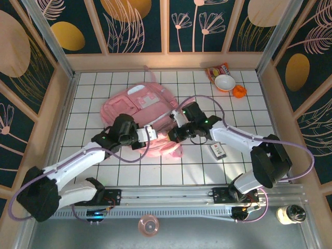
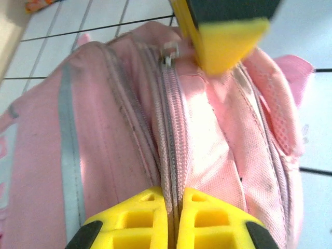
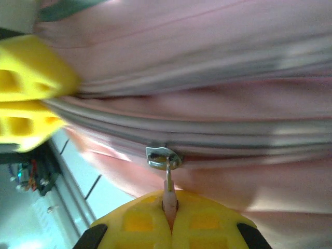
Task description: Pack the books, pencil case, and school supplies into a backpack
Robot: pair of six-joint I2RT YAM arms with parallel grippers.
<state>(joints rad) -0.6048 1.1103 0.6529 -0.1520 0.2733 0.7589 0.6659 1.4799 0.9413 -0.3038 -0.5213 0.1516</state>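
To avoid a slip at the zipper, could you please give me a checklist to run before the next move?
1. Right end effector shut on zipper pull: ok.
2. Left end effector pinching backpack at the zipper: ok.
3. Zipper open for packing: not ok, closed where visible.
4. Dark labelled item lying clear of the backpack: ok.
5. Grip firm enough against slipping: cannot tell.
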